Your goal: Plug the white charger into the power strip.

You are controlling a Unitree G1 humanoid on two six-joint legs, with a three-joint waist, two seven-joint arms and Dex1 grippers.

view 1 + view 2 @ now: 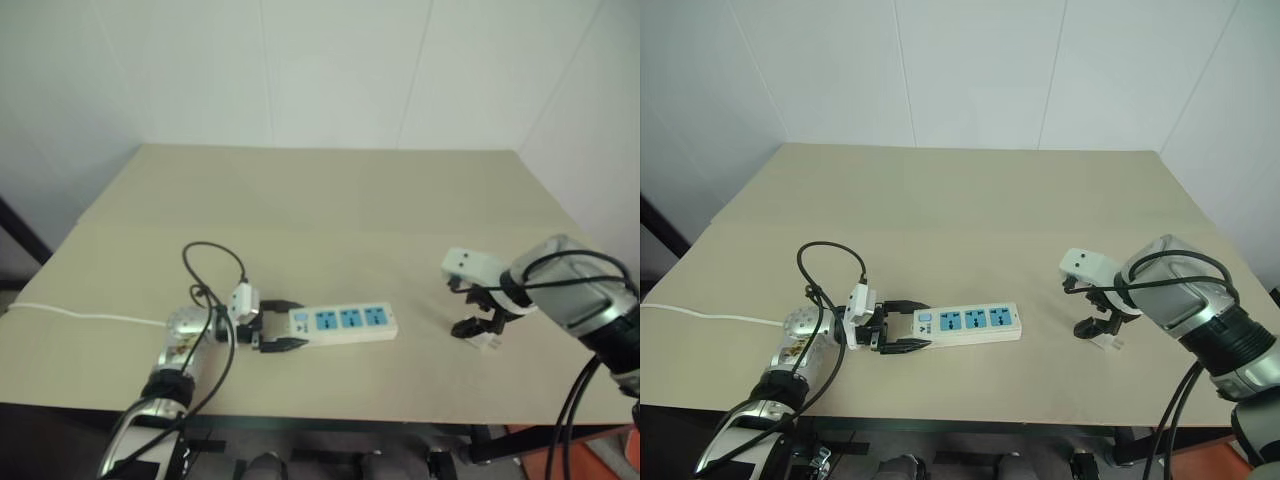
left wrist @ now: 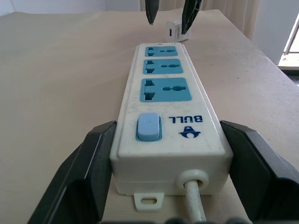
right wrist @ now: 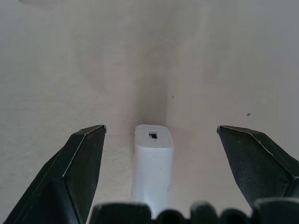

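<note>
Left gripper (image 1: 902,327) fingers clamped on switch end of power strip (image 1: 968,323), steadying it on counter (image 1: 970,210); right gripper (image 3: 161,135) fingers wide, empty, straddling white charger (image 3: 153,163) lying right of strip; lower squarely, centre charger, then close.

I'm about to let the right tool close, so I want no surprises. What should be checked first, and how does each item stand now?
1. Right tool open: ok.
2. White charger between its fingers: ok.
3. Fingers touching the charger: not ok, gaps on both sides.
4. Left tool shut on the power strip at its switch end: ok.
5. Three blue sockets free: ok.
6. Charger's prong direction: cannot tell.
</note>
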